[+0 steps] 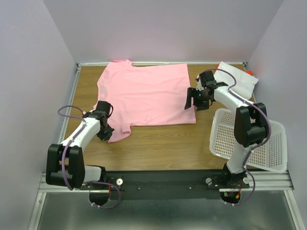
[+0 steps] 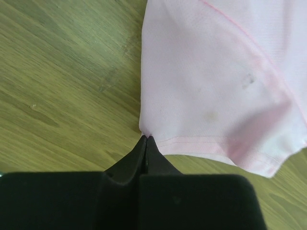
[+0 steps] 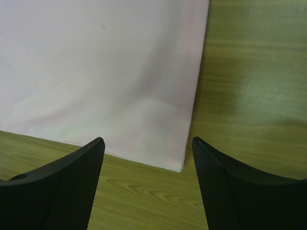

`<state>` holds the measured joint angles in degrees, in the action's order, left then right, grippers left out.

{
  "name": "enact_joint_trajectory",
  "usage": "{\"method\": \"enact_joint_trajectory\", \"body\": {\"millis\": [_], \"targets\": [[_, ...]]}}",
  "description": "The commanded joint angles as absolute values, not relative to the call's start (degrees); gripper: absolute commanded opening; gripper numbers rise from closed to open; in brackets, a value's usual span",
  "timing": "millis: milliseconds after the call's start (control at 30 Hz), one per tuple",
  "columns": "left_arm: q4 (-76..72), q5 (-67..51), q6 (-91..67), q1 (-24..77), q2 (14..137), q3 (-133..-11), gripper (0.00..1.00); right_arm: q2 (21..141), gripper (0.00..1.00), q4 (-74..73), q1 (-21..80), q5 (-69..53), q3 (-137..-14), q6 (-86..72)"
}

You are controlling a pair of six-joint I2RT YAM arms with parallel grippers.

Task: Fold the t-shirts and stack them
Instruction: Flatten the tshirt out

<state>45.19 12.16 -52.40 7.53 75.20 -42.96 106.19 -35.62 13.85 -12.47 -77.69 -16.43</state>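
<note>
wood tabletop (image 1: pixel 158 139) held the pink shirt (image 1: pixel 148 93) spread flat, while my left claw (image 2: pixel 146 140) pinched tight on its sleeve corner and my right claw (image 3: pixel 148 143) hung spread apart over the hem corner.

Top view overhead; wrist views close, sharing pink t-shirt (image 1: pixel 148 93).

You have bare wood on the table (image 1: pixel 163 143) along the near strip, between the pink t-shirt (image 1: pixel 148 93) and the arm bases. On the right, the white perforated basket (image 1: pixel 249 141) crowds the right arm, and the white t-shirt (image 1: pixel 238 79) fills the far right corner. Walls close off left, far and right.
</note>
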Motion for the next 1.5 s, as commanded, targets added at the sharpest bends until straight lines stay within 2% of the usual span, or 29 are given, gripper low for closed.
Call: {"method": "enact_joint_trajectory", "body": {"millis": [0,367,767,967,1467], "targets": [[44.91,12.04,-53.61,7.82,71.99,-42.1,0.0,101.61,0.8,-35.68,13.62,-8.53,-73.05,-15.56],[44.82,12.22,-53.52,7.82,65.66,-40.61,0.0,102.04,0.66,-35.86,13.62,-6.77,-67.41,-16.79],[45.53,12.74,-55.02,7.65,60.65,-39.2,0.0,103.88,0.62,-35.86,13.54,-5.63,-66.45,-16.52],[45.09,12.57,-54.58,7.65,60.64,-39.11,0.0,104.94,0.54,-35.6,13.54,-5.01,-65.83,-16.87],[44.91,12.48,-53.88,7.56,59.5,-38.5,0.0,104.15,0.46,-35.68,13.54,-7.73,-63.55,-17.4]]}}
